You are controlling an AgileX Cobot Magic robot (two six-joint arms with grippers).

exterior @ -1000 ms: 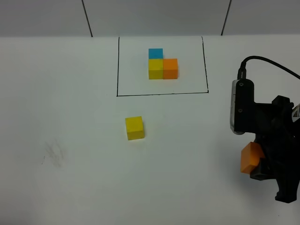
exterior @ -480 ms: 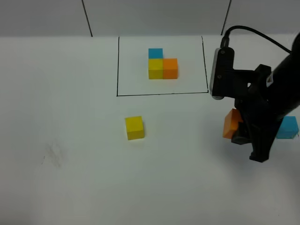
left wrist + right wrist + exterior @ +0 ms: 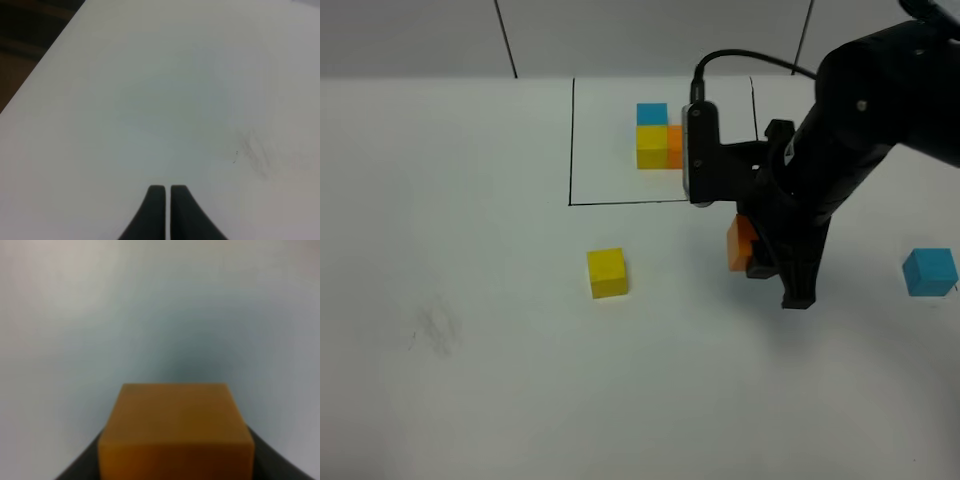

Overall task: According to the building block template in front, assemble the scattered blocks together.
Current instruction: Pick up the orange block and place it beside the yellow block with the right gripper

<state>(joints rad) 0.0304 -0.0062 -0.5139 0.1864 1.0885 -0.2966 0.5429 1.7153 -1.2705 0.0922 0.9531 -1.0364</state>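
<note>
My right gripper (image 3: 750, 250) is shut on the orange cube (image 3: 739, 243) and carries it above the table, right of the loose yellow cube (image 3: 607, 272). In the right wrist view the orange cube (image 3: 176, 432) fills the space between the fingers. The light blue cube (image 3: 930, 271) lies alone at the far right. The building block template (image 3: 660, 135) sits inside its black drawn rectangle at the back; my right arm hides part of its orange cube. My left gripper (image 3: 167, 200) is shut and empty over bare white table; it does not show in the exterior high view.
The white table (image 3: 470, 380) spreads wide on the left, with a faint grey smudge (image 3: 435, 328) on it. Its left edge (image 3: 45, 60) shows in the left wrist view. A grey wall with dark seams stands behind the table.
My right arm has swung left and toward the back with the orange cube, from the right edge to just right of centre. That uncovered the light blue cube. The yellow cube stayed put.
</note>
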